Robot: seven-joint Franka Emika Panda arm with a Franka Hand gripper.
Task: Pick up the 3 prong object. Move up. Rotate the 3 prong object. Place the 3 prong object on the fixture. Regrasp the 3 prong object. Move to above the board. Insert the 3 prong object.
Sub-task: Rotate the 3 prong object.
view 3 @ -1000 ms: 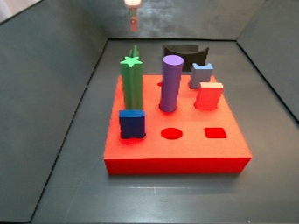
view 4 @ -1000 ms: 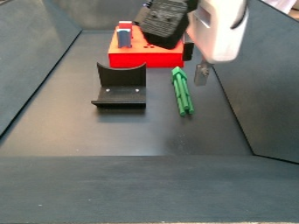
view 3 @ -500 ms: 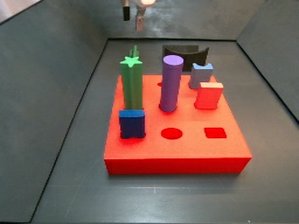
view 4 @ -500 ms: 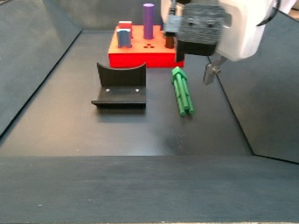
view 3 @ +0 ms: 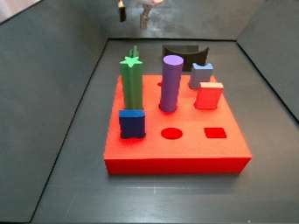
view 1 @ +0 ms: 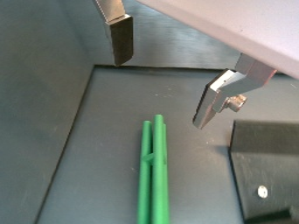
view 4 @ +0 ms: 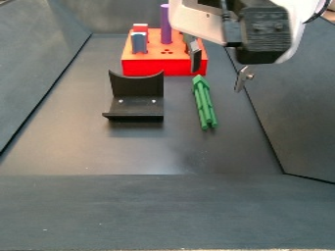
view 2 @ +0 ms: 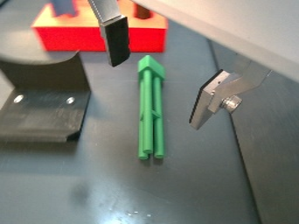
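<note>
**Wrist views: gripper spread wide above the green bar on the dark bench**

Both wrist views give me the gripper (view 2: 158,74) with its two flat silver fingers (view 1: 121,39) held far apart and nothing between them. Below the gap lies the 3 prong object (view 2: 151,109), a long green bar with a three-lobed section, flat on the bench (view 2: 105,184). I see no contact between either finger and the bar.

From a side view I read the gripper (view 4: 217,69) hanging under the arm's white and black wrist housing (view 4: 262,25), above the near end of the green bar (view 4: 205,102). The bar lies lengthwise, away from the camera, towards the board (view 4: 152,57), a thick red slab near the back wall.

Just beside the bar, apart from it, stands the fixture (view 4: 133,94), a black L-shaped bracket on a base plate. In a wrist view its plate (view 2: 41,105) shows two small screws.

The bench is a matt, dark grey sheet, faintly scuffed, ringed by dark grey sloping walls (view 3: 70,87).

In a side view the board (view 3: 176,144) fills the foreground. It carries a tall green post with a star top (view 3: 132,83), a purple cylinder (view 3: 170,83), a dark blue block (view 3: 132,123) and a red block (view 3: 209,94). A round hole (view 3: 172,134) and a square hole (view 3: 215,133) are open in its top.
</note>
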